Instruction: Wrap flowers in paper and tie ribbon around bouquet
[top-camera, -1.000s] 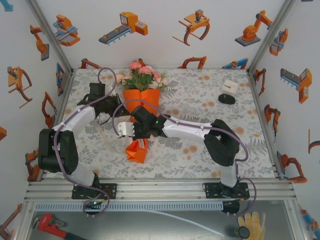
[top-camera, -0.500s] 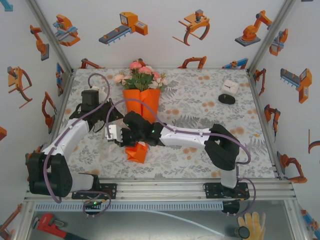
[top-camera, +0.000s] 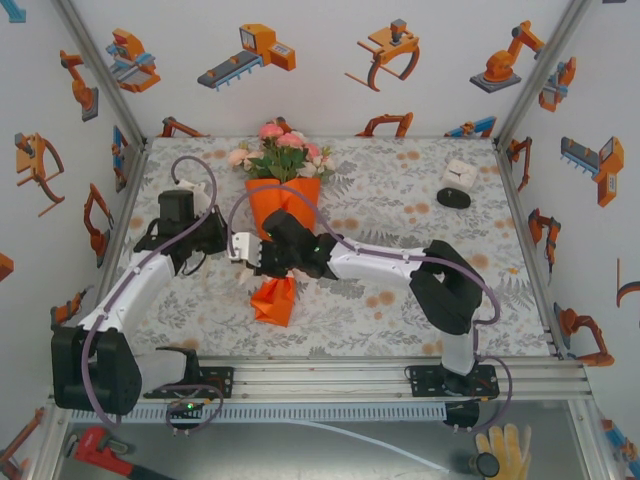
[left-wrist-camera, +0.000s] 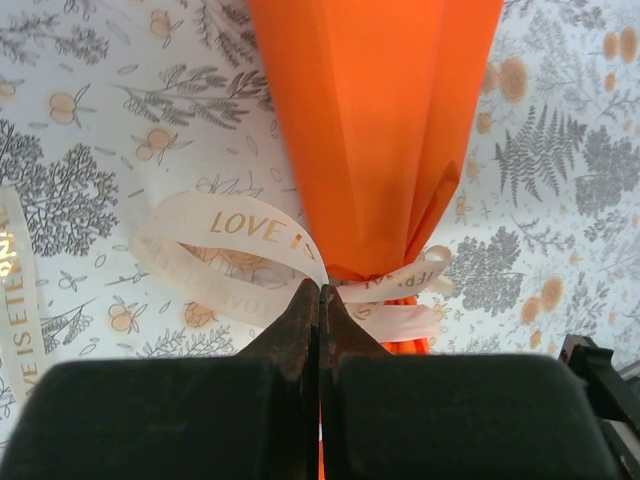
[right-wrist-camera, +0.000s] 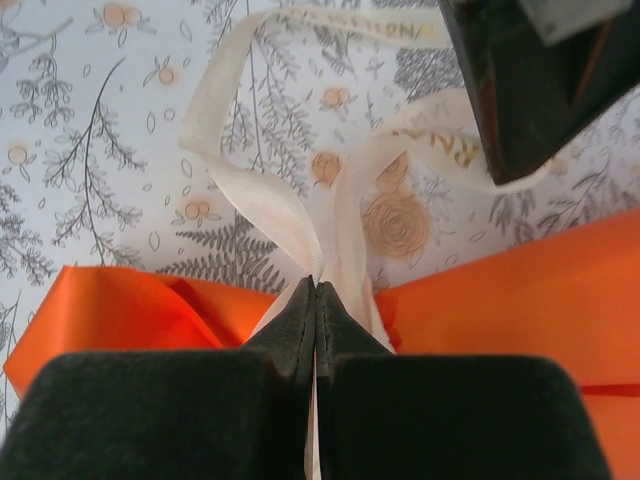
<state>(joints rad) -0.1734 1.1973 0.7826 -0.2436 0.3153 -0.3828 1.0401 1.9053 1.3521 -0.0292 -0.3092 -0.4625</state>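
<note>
Now | flowers wrapped in orange paper: done | ribbon looped at waist, knot seemingly unfinished | left gripper pinching ribbon | right gripper pinching ribbon

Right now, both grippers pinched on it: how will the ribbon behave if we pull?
Probably floppy: the ribbon lies in loose loops on the cloth, so it will carry pull, not push. Likely thin and light: it pinches flat in the left gripper and right gripper. Pulling hard may crumple the orange paper at its cinched waist.
</note>
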